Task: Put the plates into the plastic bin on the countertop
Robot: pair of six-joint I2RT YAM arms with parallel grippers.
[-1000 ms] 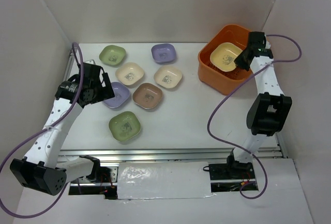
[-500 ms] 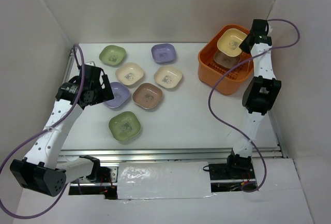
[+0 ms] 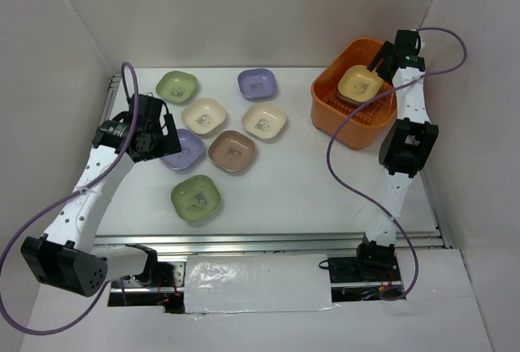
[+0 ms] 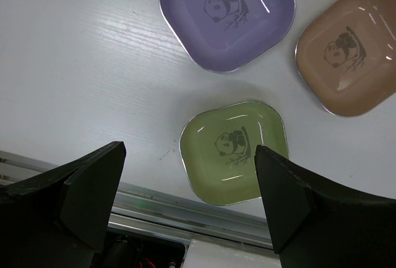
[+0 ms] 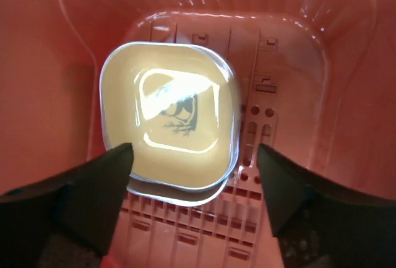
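Right fingers (image 5: 86, 194): spread apart, gripping nothing. The yellow plate (image 5: 166, 119) lies below and between them inside the bin (image 5: 346, 95), nested upright on a second plate (image 5: 179, 197) of which only a rim sliver shows beneath its near edge; colour not clear. Neither finger appears to touch it. Judgement: the drop is made, and stacking it there leaves the slotted floor off the right finger free for more plates.

Left fingers (image 4: 80, 187): fully spread, empty, held high over the tabletop (image 4: 93, 64). A green plate (image 4: 235, 150) sits between them and just past the tips. A lilac plate (image 4: 226, 14) lies farther ahead, a brown plate (image 4: 346, 51) ahead beyond the right finger. Judgement: the wide opening suits a grasp across one rim; green looks the likely target, but the height makes that uncertain.

Count from the top view: seven plates on the tabletop, two in the bin.

Risk: green lies near the front rail, so there is little room for the near finger.
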